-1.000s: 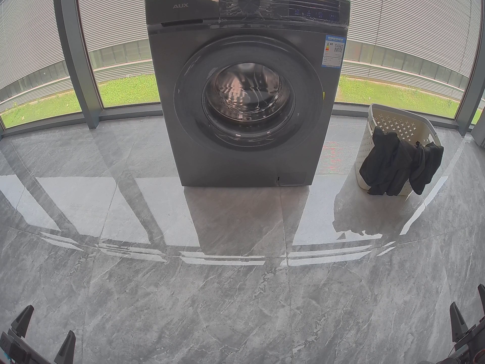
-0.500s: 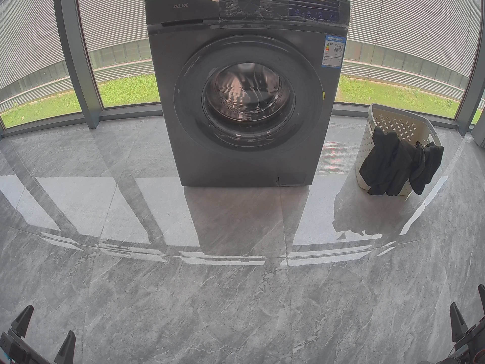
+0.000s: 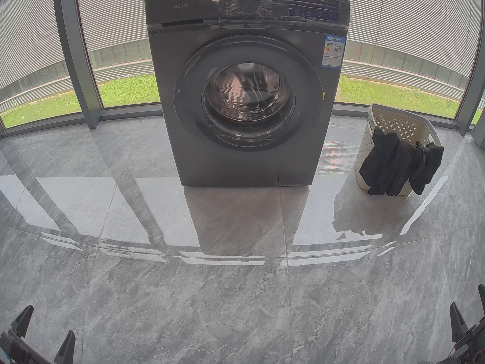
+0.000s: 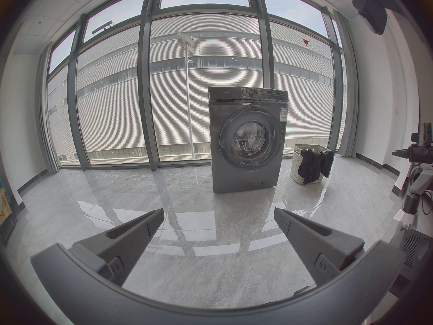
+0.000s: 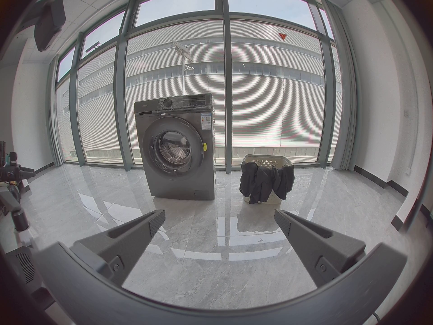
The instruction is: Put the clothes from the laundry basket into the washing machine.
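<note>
- The dark grey front-loading washing machine [image 3: 245,92] stands at 12 o'clock in the head view. Its round porthole door faces the robot and lies flush with the front panel.
- The white perforated plastic laundry basket [image 3: 365,152] sits on the floor at the machine's 3 o'clock, near it but not touching, and at about 2 o'clock in the head view.
- The black clothes [image 3: 399,163] are in the basket, draped over its near rim and hanging down the outer wall almost to the floor.
- The left gripper [image 3: 45,327] is at 7 o'clock in the head view, high above the glossy grey marble-look floor [image 3: 227,289]. In the left wrist view its two dark fingers [image 4: 217,213] are spread wide with nothing between them.
- The right gripper [image 3: 469,302] is at 4 o'clock in the head view. It too is spread wide and empty in the right wrist view [image 5: 217,214].
- Both grippers are well apart from the machine and the basket.
- Tall curved glass windows with dark frames [image 3: 40,51] stand behind the machine, from 9 through 3 o'clock.
</note>
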`<state>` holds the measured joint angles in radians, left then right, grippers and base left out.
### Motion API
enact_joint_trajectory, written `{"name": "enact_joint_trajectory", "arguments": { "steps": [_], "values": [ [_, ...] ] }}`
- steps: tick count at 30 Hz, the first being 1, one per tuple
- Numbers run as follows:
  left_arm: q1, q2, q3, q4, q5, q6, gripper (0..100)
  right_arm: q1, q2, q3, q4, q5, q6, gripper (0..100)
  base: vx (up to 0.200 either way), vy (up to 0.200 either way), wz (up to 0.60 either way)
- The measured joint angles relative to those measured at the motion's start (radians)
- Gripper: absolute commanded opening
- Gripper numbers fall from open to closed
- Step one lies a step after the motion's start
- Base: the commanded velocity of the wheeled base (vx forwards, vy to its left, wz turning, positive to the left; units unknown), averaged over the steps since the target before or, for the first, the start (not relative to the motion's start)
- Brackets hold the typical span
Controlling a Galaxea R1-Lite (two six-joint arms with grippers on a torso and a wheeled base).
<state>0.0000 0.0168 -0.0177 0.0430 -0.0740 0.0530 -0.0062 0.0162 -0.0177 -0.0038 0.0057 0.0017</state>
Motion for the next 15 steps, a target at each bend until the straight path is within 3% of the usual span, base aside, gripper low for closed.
{"name": "enact_joint_trajectory", "arguments": {
  "steps": [15],
  "values": [
    [-0.001, 0.000, 0.000, 0.000, 0.000, 0.002, 100, 0.000, 0.000, 0.000, 0.000, 0.000, 0.000, 100, 0.200, 0.000, 0.00]
  ]
}}
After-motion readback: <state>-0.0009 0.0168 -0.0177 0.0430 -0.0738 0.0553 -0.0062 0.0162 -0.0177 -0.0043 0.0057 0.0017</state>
